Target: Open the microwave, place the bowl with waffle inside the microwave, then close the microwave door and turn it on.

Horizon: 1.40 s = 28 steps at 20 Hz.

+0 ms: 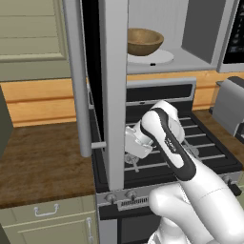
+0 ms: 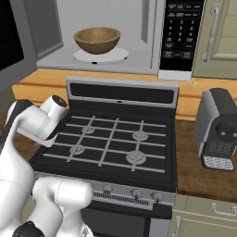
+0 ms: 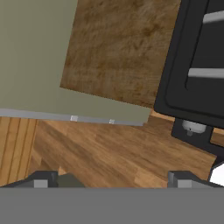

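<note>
1. the hand (image 3: 112, 181) hung low with its two dark fingertips (image 3: 43, 179) spread wide apart, nothing between them.
2. down the hand view, the hand looked over the brown wooden tabletop (image 3: 118, 48), with an olive-green cabinet face (image 3: 35, 57) on one side and the black edge of the stove (image 3: 192, 65) on the other, a small grey knob (image 3: 193, 127) just beneath that edge.
3. in the left base view the white arm (image 1: 167, 138) was bent over the front of the stove (image 1: 209, 147), its wrist just beside the lower edge of the microwave door (image 1: 114, 95).
4. the microwave door stood swung wide open, edge-on to the left base camera, its long silver bar handle (image 1: 78, 76) running upright on the outer side.
5. in the right base view the door's black glass (image 2: 10, 41) showed at the far left, well clear of the opening.
6. the microwave (image 2: 97, 60) sat open above the stove, light grey inside, with its dark button panel (image 2: 181, 32) on the right.
7. the bowl (image 2: 97, 40) rested upright on the white turntable (image 2: 118, 55) inside the microwave; from the left base view the bowl (image 1: 145, 41) showed partly behind the door's edge.
8. whether the waffle lay in the bowl could not be told from these angles.
9. the gas stove (image 2: 111, 139) lay below, burners bare, and a grey coffee machine (image 2: 220, 129) stood on the tabletop to its right.
</note>
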{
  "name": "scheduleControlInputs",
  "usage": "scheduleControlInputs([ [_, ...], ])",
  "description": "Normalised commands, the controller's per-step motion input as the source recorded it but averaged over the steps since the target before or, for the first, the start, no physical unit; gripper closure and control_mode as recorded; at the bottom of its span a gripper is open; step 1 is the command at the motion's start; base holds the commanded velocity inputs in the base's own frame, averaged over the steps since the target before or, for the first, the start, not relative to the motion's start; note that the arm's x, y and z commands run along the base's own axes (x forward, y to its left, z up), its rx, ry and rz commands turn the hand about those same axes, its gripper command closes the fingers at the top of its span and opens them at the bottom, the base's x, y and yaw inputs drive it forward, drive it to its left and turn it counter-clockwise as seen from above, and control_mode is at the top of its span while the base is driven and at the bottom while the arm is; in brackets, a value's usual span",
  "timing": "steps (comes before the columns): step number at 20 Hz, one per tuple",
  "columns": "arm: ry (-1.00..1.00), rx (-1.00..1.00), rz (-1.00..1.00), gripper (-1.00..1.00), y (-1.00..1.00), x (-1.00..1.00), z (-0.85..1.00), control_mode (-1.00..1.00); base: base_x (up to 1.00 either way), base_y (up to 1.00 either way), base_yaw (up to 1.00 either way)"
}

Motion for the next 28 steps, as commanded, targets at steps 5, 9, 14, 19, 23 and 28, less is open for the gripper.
scheduleControlInputs([
  [5,-0.13,-0.05,0.03,1.0,0.34,0.0,-0.01,-1.0,0.0,0.0,0.0],
  [9,-0.09,0.0,0.03,1.0,0.05,0.04,0.0,-1.0,0.0,0.0,0.0],
  [14,-0.06,0.0,0.03,1.0,0.0,0.05,0.0,-1.0,0.0,0.0,0.0],
  [19,-0.35,-0.25,-0.01,1.0,0.03,0.0,-0.02,-1.0,0.0,0.0,0.0],
  [23,-0.55,-0.42,-0.1,1.0,0.02,0.0,-0.29,-1.0,0.0,0.0,0.0],
  [28,-0.54,-0.36,-0.14,1.0,0.01,0.0,-0.28,-1.0,0.0,0.0,0.0],
])
